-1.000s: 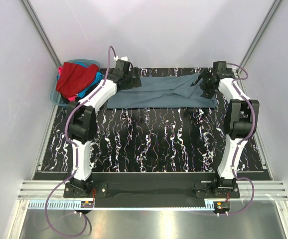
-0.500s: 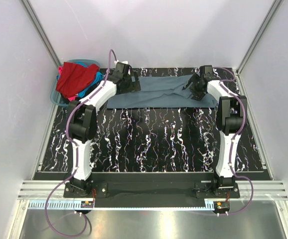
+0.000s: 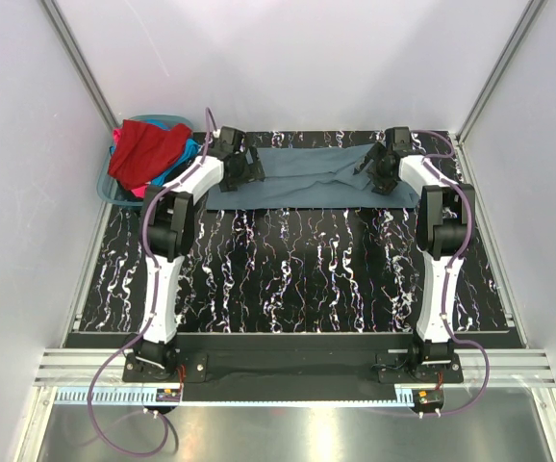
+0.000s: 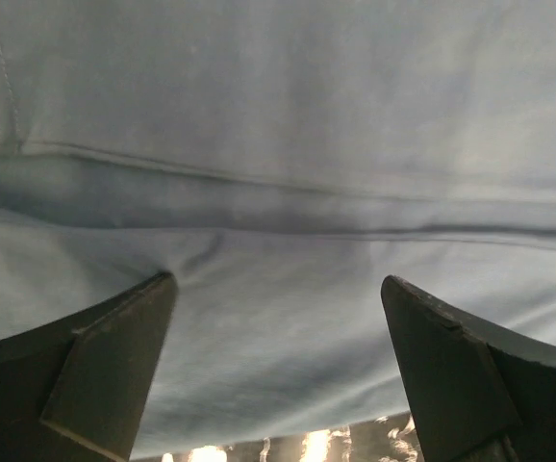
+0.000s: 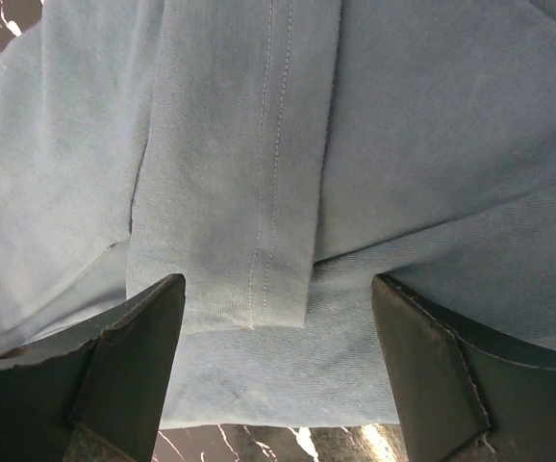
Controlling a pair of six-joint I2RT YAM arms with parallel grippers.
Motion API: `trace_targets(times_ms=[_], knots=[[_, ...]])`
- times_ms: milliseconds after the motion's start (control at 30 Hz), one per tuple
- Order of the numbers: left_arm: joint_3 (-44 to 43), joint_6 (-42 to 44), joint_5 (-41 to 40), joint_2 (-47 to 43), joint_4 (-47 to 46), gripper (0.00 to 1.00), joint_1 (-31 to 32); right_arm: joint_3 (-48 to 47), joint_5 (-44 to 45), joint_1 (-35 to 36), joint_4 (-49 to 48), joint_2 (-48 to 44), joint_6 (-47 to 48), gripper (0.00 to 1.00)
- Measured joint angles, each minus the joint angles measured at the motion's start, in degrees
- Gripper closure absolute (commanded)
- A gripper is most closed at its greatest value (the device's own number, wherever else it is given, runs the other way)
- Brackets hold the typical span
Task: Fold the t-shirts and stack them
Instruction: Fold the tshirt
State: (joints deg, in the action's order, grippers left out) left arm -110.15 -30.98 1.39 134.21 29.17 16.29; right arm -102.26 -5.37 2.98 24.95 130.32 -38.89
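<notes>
Slate grey-blue t-shirt (image 3: 307, 181); red t-shirt (image 3: 145, 152); bright blue t-shirt (image 3: 190, 150); teal basket (image 3: 106, 183); black table (image 3: 297, 279), white marble veining.

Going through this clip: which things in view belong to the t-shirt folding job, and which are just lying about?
Belong to the job:
- grey-blue t-shirt, spread along the table's far edge
- red t-shirt, heaped in the basket
- bright blue cloth and pink cloth beneath it

Just there:
- teal basket
- black marbled table
</notes>
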Motion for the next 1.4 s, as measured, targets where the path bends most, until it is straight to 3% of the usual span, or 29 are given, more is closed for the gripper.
trace_targets(times_ms=[233, 400, 667, 933, 1233, 1400], knots=[[3.8, -2.25, -0.11, -1.92, -2.29, 0.01, -0.22, 3.19, 0.39, -0.04, -2.93, -1.38, 0.61, 0.13], [10.21, -3.76, -0.09, -5.97, -3.1, 0.01, 0.0, 10.49, 1.79, -0.04, -5.31, -5.84, 1.79, 0.13], [26.4, -5.7, -0.26, -16.96, -4.46, 0.01, 2.6, 30.23, 2.82, -0.04, -7.13, -19.82, 1.95, 0.12], [46.4, -7.93, -0.61, -32.5, -1.55, 0.01, 6.12, 48.37, 2.71, -0.07, -1.01, -36.13, 0.57, 0.12], [46.77, -7.28, -3.1, -34.75, 2.91, 0.01, 8.04, 45.09, 2.1, -0.35, 6.25, -38.23, -0.02, 0.13], [43.32, -4.9, -5.05, -39.04, 5.95, 0.01, 8.0, 44.37, 1.38, -0.37, 7.02, -44.28, -2.91, 0.17]])
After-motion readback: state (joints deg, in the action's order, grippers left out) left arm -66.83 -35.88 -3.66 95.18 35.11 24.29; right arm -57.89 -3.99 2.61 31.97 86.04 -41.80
